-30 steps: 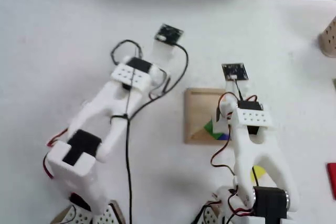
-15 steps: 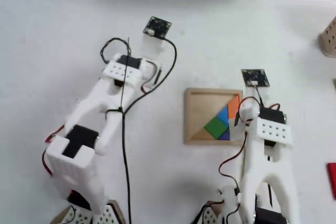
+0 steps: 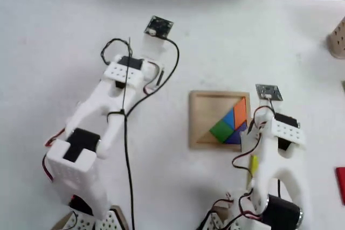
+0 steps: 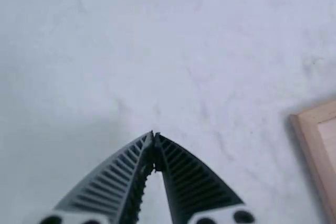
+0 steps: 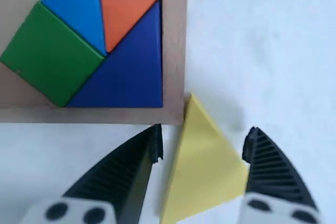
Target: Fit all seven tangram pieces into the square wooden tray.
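The right gripper (image 5: 203, 132) stands wide open, one jaw on each side of the yellow triangle (image 5: 205, 177). The triangle lies flat on the table just outside a corner of the tray (image 5: 174, 51), and its tip seems to touch the rim. Inside that corner sit the dark blue triangle (image 5: 131, 72), the green square (image 5: 50, 64), the light blue piece (image 5: 76, 9) and the orange piece (image 5: 128, 3), packed edge to edge. A small tan triangle lies against the green square, and the rest of the tray floor, on the side away from this gripper, is bare wood.

The left gripper (image 4: 154, 140) is closed with its tips together and holds nothing. It is over bare table, apart from the tray's opposite side.

The main risk is probably the grip. The triangle's edges slant, so closing jaws could squeeze it out or spin it instead of clamping it. It is also thin and flat, which leaves little to hold. If it pivots against the rim, it could nudge the tray and unseat the five placed pieces. Carrying it low across them to the bare side could knock them too.

No brand, label or writing can be read in any view.
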`<state>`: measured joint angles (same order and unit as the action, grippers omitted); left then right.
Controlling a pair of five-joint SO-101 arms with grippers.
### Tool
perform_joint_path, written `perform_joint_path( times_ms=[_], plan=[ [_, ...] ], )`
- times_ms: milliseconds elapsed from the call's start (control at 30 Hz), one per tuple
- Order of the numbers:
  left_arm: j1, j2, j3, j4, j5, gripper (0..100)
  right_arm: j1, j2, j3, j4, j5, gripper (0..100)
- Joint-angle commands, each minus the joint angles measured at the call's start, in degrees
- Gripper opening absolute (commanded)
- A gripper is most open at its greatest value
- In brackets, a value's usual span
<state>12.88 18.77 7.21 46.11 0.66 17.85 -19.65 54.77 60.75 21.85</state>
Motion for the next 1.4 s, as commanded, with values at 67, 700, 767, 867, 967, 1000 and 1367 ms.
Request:
perform_joint_path(
  times_ms=[67,700,767,867,967,1000,1367],
  plan=[
    [-0.5,-0.2,-0.4,-2.8,-1.7,2,3.8,0.1,-1.6,2.2,4.9,24.7],
    [-0.5,-0.1,-0.4,-3.4,-1.7,2,14.1,0.1,2.6,4.3,14.2,24.5],
    [-0.5,-0.1,-0.4,-3.4,-1.7,2,15.4,0.1,2.5,4.3,14.4,24.6],
    [-0.5,-0.1,-0.4,-3.4,-1.7,2,16.6,-0.5,2.0,4.3,18.3,24.7],
    [-0.4,-0.1,-0.4,-3.5,-1.7,2,19.6,-4.6,1.6,4.3,17.4,26.0],
    [-0.4,-0.1,-0.4,-3.5,-1.7,2,20.5,-6.9,1.8,4.4,17.6,27.9],
    [-0.3,-0.1,-0.4,-3.5,-1.7,2,24.3,-22.5,14.9,3.5,20.2,31.8]
  ],
)
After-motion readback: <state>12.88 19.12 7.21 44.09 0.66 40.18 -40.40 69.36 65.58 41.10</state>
